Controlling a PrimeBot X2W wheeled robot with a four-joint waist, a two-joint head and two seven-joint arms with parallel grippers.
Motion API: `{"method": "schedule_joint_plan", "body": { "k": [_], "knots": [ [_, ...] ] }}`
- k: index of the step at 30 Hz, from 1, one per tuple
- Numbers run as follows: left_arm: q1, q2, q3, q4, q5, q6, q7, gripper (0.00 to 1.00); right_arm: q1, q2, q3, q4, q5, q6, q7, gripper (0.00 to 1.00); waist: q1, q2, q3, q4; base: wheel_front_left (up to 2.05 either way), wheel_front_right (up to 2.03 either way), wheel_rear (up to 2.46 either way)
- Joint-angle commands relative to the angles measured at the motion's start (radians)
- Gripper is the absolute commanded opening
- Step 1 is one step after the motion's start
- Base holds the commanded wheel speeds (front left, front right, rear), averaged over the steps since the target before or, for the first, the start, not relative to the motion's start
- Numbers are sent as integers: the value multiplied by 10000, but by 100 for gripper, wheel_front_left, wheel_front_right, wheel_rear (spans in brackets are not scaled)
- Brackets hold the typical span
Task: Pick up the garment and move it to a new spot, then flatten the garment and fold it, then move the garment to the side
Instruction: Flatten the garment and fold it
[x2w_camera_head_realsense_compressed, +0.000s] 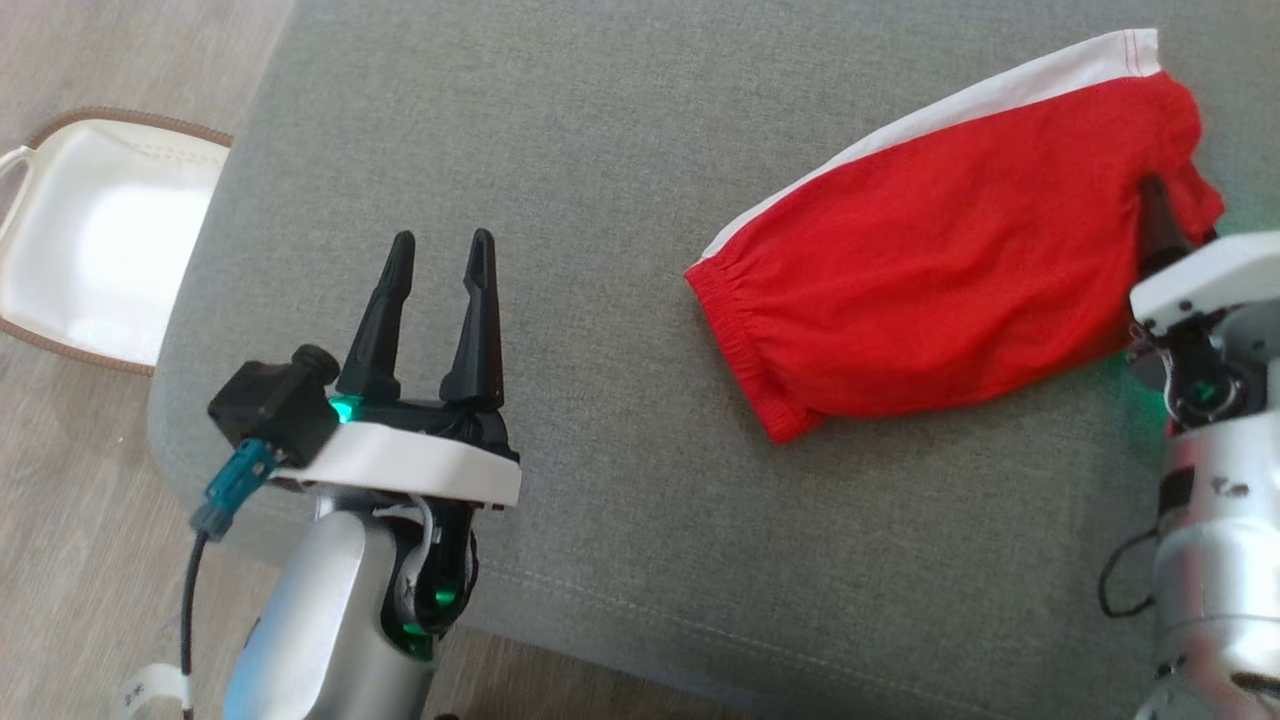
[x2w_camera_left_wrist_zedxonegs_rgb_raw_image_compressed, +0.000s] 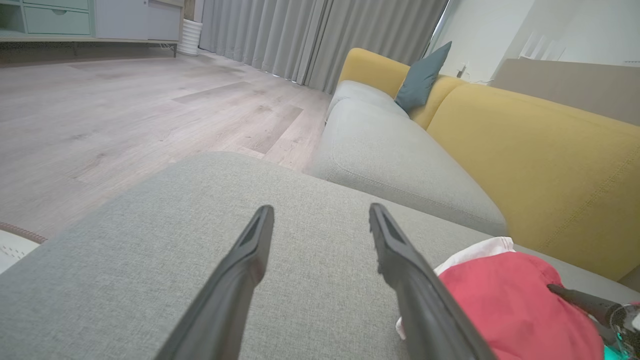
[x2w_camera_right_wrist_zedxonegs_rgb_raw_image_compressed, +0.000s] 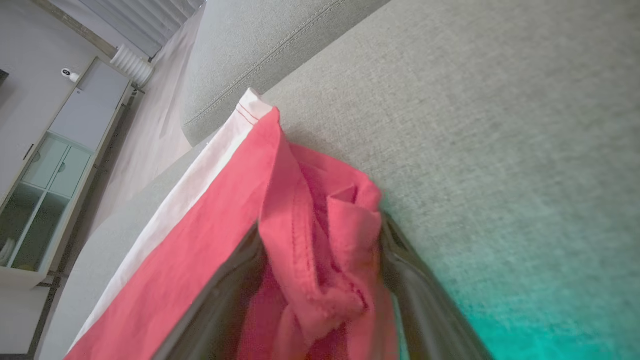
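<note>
This is looking like a living room in a home. On the right of the left wrist view a yellow sofa (x2w_camera_left_wrist_zedxonegs_rgb_raw_image_compressed: 540, 165) with grey seat cushions (x2w_camera_left_wrist_zedxonegs_rgb_raw_image_compressed: 395, 165) is running back, a teal throw pillow (x2w_camera_left_wrist_zedxonegs_rgb_raw_image_compressed: 422, 77) leaning on it. Long grey curtains (x2w_camera_left_wrist_zedxonegs_rgb_raw_image_compressed: 310, 35) are hanging at top centre, pale wood-plank flooring (x2w_camera_left_wrist_zedxonegs_rgb_raw_image_compressed: 125, 110) is spreading across the upper left, and a low cabinet (x2w_camera_left_wrist_zedxonegs_rgb_raw_image_compressed: 55, 17) with pale green drawers is standing in the top left corner.

Red garment (x2w_camera_head_realsense_compressed: 940, 270), white band (x2w_camera_head_realsense_compressed: 1100, 66) along one edge; heathered grey cushion (x2w_camera_head_realsense_compressed: 600, 200); mustard-yellow sofa back (x2w_camera_left_wrist_zedxonegs_rgb_raw_image_compressed: 540, 165); teal pillow (x2w_camera_left_wrist_zedxonegs_rgb_raw_image_compressed: 422, 77); pale wood-grain floor (x2w_camera_left_wrist_zedxonegs_rgb_raw_image_compressed: 125, 110).
</note>
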Motion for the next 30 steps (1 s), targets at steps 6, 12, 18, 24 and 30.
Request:
{"method": "schedule_joint_plan", "body": {
  "k": [6, 12, 18, 24, 30],
  "knots": [
    [-452, 66, 331, -340, -105, 67, -53, 100, -599, 167, 534, -11, -207, 65, 41, 0, 0, 0, 88, -318, 0, 0, 0],
    [-474, 66, 369, -227, -31, -32, -53, 100, -308, 167, 410, -244, 389, 65, -472, 0, 0, 0, -211, -993, 0, 0, 0],
    [-374, 66, 428, -151, 126, -106, -53, 100, 565, 168, 415, -883, 1309, 65, -919, 0, 0, 0, -614, -1870, 0, 0, 0],
    [-160, 66, 546, -38, 315, -201, -53, 100, 1767, 168, 653, -1685, 2352, 65, -1145, 0, 0, 0, -1001, -2618, 0, 0, 0],
    [32, 66, 592, 46, 414, -287, -53, 100, 3018, 168, 886, -1908, 3301, 65, -1679, 0, 0, 0, -1356, -2967, 0, 0, 0]
  ]
}}
